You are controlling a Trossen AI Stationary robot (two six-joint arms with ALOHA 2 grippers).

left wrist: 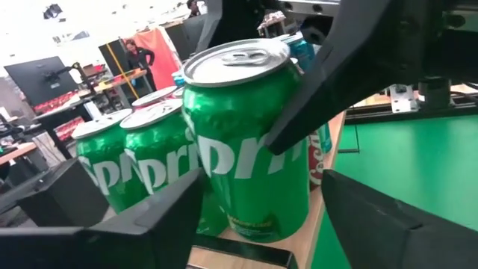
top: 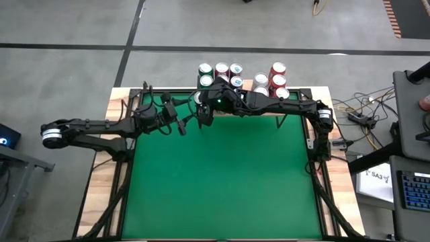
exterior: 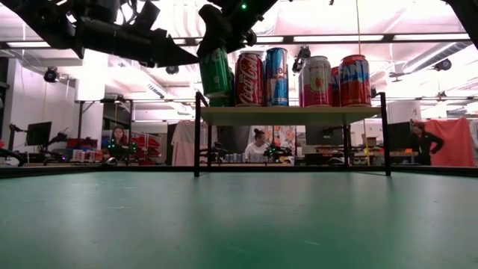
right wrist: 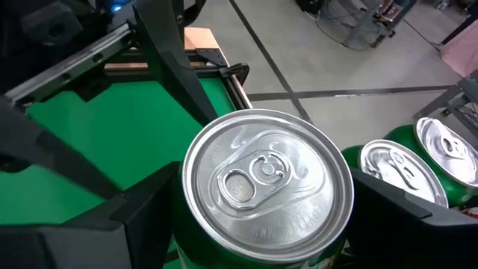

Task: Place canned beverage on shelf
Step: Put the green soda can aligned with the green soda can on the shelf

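A green Sprite can (left wrist: pixel 239 149) hangs tilted over the left end of the shelf (exterior: pixel 291 114), with my right gripper (top: pixel 204 111) shut on it. The shelf stands at the table's far edge. On it are two more green cans (left wrist: pixel 127 164), a red cola can (exterior: pixel 249 78), a blue can (exterior: pixel 276 76) and others. My left gripper (top: pixel 183 125) reaches in level from the table's left and is open. Its fingers (left wrist: pixel 142 224) stand apart just short of the held can, not yet around it. My right gripper pinches the Sprite can's side wall (right wrist: pixel 187 243) between its two fingers, on opposite sides, just below the rim. The fingers come slanting down from the table's right. The can is tilted, its top (right wrist: pixel 267 179) leaning left in the low view, its base just above the shelf board.
The green felt (top: pixel 222 181) spreads from the shelf to the near edge. Cables (top: pixel 363 117) and a desk with a keyboard (top: pixel 410 191) lie past the table's right edge. Several people (exterior: pixel 260 142) sit in the room behind.
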